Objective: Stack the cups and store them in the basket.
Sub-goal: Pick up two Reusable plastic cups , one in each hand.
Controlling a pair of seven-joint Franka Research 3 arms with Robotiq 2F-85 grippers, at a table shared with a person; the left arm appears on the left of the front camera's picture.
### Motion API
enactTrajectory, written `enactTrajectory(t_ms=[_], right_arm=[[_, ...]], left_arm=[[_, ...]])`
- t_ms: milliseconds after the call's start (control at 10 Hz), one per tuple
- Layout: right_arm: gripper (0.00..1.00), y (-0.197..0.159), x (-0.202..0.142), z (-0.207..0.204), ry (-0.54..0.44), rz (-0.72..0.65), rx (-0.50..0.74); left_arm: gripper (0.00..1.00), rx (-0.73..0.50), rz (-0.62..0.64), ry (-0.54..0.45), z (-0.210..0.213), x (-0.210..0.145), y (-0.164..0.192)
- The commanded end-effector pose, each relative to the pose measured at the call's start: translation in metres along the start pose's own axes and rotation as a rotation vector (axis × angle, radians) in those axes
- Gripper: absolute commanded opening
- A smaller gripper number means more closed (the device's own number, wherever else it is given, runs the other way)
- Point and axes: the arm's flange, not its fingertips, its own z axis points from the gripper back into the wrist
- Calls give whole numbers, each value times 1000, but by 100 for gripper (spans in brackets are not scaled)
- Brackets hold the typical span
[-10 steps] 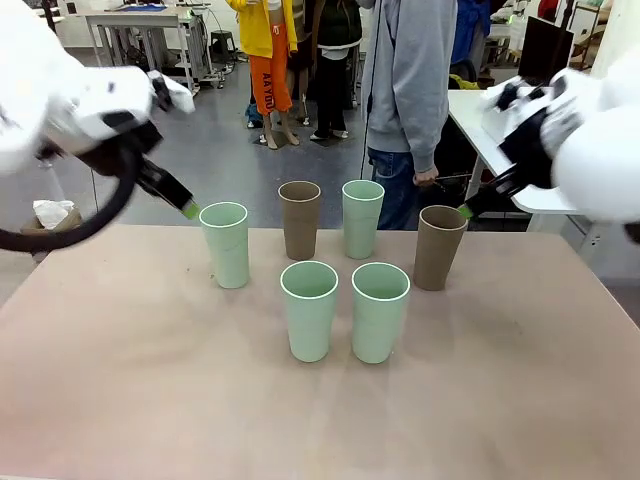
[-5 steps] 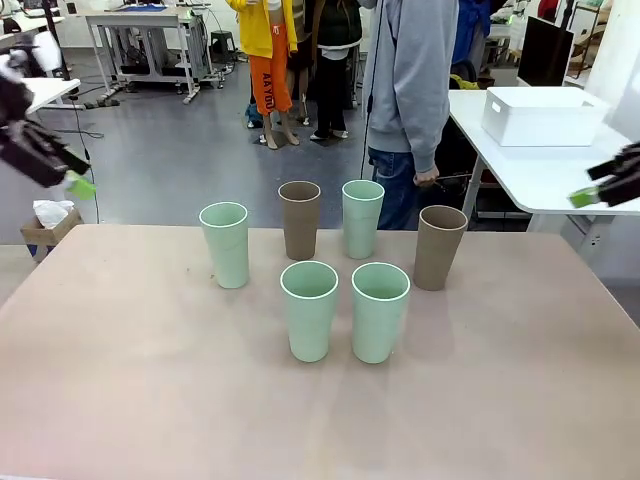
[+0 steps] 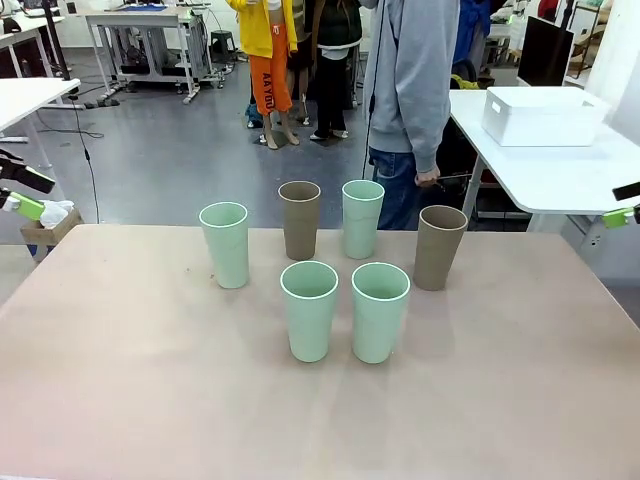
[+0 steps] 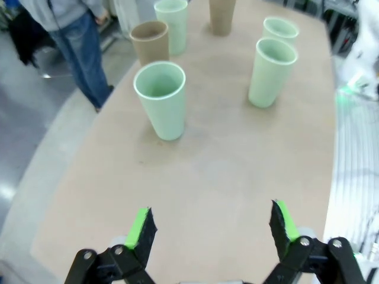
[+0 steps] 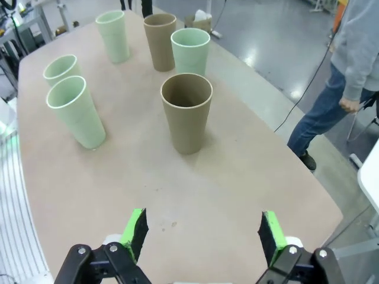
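**Six cups upright and unstacked at mid-table; both grippers open at the frame edges**

The left gripper (image 3: 25, 192) sits at the middle left edge of the front view and the right gripper (image 3: 624, 203) at the middle right edge. Both lie outside the outline of the table (image 3: 150, 400) and well apart from every cup. Each wrist view shows its own green-padded jaws spread wide with nothing between them.

Six cups stand separate at the centre of the front view. The left mint cup (image 3: 225, 244), rear tan cup (image 3: 299, 219), rear mint cup (image 3: 362, 218) and right tan cup (image 3: 439, 247) form a loose arc near the far edge. The front-left mint cup (image 3: 309, 310) and front-right mint cup (image 3: 380, 312) stand just beside each other, with a narrow gap between them.

Bare tabletop spans the lower half of the frame and both flanks. The white basket (image 3: 545, 115) rests on a side table (image 3: 540, 175) at upper right, well apart from the cups. A person in a grey hoodie (image 3: 410, 80) stands beyond the far edge, behind the rear mint cup.
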Motion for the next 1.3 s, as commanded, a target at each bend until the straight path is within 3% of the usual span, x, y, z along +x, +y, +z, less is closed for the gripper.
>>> enactTrajectory(t_ms=[0,600,800,900,1200], right_arm=[[100,-2,-10,-8,-42,22,20],[100,-2,-18,-9,-77,15,53],[100,-3,-18,-9,-80,-6,56],[100,2,-17,-9,-58,-9,54],[100,2,-17,-9,-58,-9,54]], left_arm=[[100,-5,-32,-52,-6,2,0],[100,-1,-21,-102,-8,-5,-2],[100,64,-14,-101,-7,-5,-3],[100,6,1,-68,-5,-3,-1],[100,6,1,-68,-5,-3,-1]])
